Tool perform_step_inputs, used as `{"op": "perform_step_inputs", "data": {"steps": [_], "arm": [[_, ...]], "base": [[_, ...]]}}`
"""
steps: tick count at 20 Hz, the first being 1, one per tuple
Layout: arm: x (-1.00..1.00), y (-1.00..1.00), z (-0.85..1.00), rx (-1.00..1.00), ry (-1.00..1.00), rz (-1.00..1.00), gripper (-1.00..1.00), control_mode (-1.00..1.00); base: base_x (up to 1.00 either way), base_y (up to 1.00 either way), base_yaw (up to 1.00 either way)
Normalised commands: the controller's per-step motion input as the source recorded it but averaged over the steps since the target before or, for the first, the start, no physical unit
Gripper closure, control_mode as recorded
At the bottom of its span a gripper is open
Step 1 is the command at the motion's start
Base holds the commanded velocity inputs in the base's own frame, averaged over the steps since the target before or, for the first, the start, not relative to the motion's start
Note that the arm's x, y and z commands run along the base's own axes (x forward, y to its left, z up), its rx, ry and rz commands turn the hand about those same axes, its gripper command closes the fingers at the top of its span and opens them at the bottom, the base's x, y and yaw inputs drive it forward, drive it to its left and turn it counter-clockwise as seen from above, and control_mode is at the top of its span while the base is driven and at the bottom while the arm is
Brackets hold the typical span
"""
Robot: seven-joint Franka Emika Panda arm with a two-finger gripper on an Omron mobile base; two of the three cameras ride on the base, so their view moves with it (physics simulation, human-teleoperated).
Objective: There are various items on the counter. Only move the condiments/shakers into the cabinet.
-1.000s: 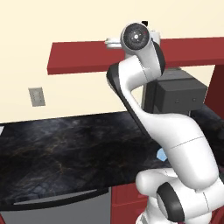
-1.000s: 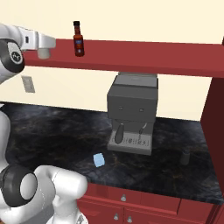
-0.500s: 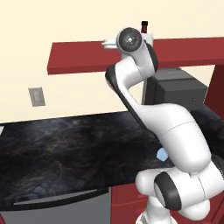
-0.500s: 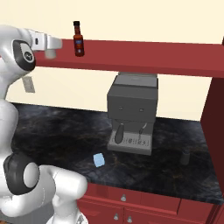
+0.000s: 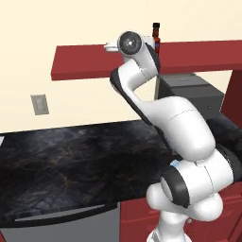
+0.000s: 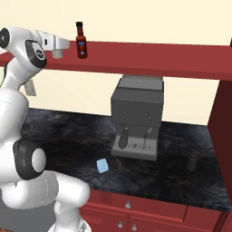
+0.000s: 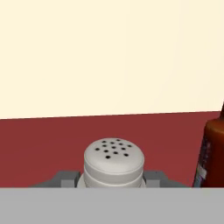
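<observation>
Gripper point(image 6: 58, 50) up at the cabinet's edge has its two fingers clamped on the whitish-grey shaker point(image 7: 113, 162), one finger on either flank of the body, as the hand view shows. From where I stand, the shaker sits upright in the grip: its perforated dome faces up, so its long axis runs straight across the level gripper's own axis, top up, base down, with the dark red surface beyond.

That surface is the flat top of the cabinet point(image 6: 149, 59). In the right base view the shaker point(image 6: 57, 53) hangs at the cabinet's front edge rather than resting on it, with the red sauce bottle point(image 6: 81, 41) standing upright on the cabinet top just beside it, toward the coffee machine's side. In the hand view the bottle point(image 7: 212, 154) fills the right border, near the shaker but apart from it.

To my eye the coming move turns on that gap: the shaker must go inward over the top and down onto its base without nudging the bottle, which would tip easily.

Further out, the black shaker point(image 6: 192, 163) waits on the counter point(image 6: 68, 140) beside the coffee machine point(image 6: 136, 118), well apart from the arm, and the light-blue block point(image 6: 103, 166) lies near the counter's front.
</observation>
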Motion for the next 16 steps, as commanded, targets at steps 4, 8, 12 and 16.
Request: {"op": "perform_step_inputs", "data": {"steps": [4, 8, 12, 16], "arm": [[0.61, 0.14, -0.01, 0.00, 0.00, 0.00, 1.00, -1.00], [0.55, 0.13, -0.06, 0.00, 0.02, 0.00, 1.00, -1.00], [0.46, 0.14, -0.15, 0.00, 0.06, 0.00, 1.00, -1.00], [0.22, 0.09, -0.45, -0.03, 0.09, 0.00, 1.00, -1.00]], "base": [[0.00, 0.00, 0.00], [0.00, 0.00, 0.00], [0.00, 0.00, 0.00], [0.00, 0.00, 0.00]]}}
